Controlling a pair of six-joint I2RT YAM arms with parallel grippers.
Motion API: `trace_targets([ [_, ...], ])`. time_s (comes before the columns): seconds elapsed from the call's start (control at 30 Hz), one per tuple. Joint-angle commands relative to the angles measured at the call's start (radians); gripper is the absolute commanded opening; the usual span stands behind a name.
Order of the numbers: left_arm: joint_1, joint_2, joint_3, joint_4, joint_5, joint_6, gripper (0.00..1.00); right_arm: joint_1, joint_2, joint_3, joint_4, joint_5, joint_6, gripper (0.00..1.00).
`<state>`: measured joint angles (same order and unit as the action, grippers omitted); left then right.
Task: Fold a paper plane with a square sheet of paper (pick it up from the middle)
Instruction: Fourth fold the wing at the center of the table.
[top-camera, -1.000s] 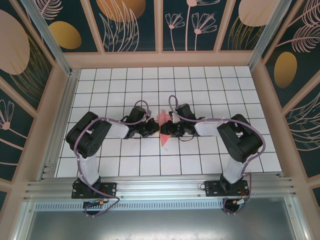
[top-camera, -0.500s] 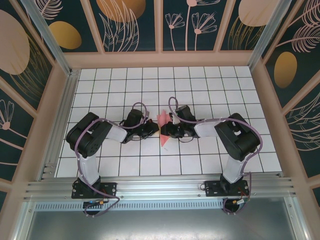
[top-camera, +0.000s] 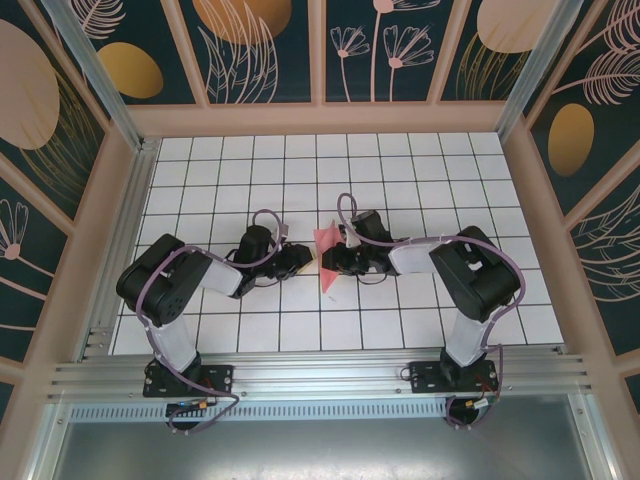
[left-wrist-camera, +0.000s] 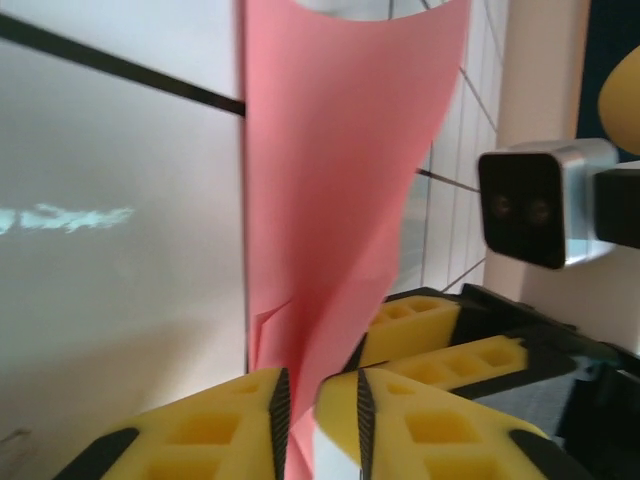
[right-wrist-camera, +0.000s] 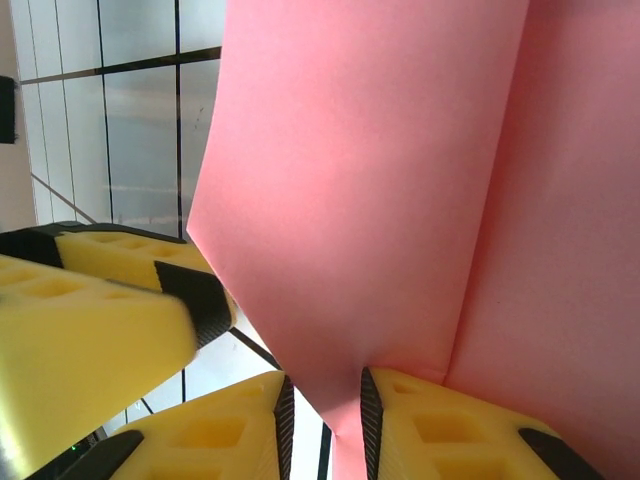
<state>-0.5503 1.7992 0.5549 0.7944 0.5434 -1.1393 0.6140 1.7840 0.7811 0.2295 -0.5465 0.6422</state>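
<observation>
The square sheet of paper (top-camera: 325, 242) is a folded pink-red piece standing on edge mid-table between both grippers. My left gripper (top-camera: 300, 262) is just left of it. In the left wrist view the paper (left-wrist-camera: 340, 150) runs down between the left gripper's (left-wrist-camera: 318, 388) jaws, which stand apart; it lies against the left pad with a gap on the other side. In the right wrist view a corner of the paper (right-wrist-camera: 380, 180) dips between the right gripper's (right-wrist-camera: 323, 388) jaws. It touches the right pad, with white table showing beside the other. My right gripper (top-camera: 332, 262) sits at the paper's right.
White gridded table (top-camera: 400, 170) inside a walled enclosure with patterned panels. The two grippers' yellow fingers nearly meet: the right one's fingers (left-wrist-camera: 430, 322) lie beside the left one's jaws. The aluminium rail (top-camera: 320, 375) with both arm bases runs along the near edge.
The left arm has drawn back to the left and risen, and its jaws have gone from shut to apart. The right jaws have narrowed a little. The paper stays in place.
</observation>
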Motion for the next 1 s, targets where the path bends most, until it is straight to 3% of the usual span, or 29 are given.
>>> trace_targets([
  [0.0, 0.005, 0.000, 0.000, 0.100, 0.023, -0.006, 0.31, -0.009, 0.006, -0.017, 0.011, 0.010, -0.005, 0.26],
  [0.23, 0.005, 0.055, 0.066, 0.065, 0.006, 0.005, 0.30, -0.010, 0.006, -0.013, 0.004, 0.007, -0.012, 0.21],
  [0.97, 0.006, 0.122, 0.144, -0.072, 0.012, 0.088, 0.23, -0.010, -0.004, 0.001, -0.001, 0.000, -0.010, 0.21],
])
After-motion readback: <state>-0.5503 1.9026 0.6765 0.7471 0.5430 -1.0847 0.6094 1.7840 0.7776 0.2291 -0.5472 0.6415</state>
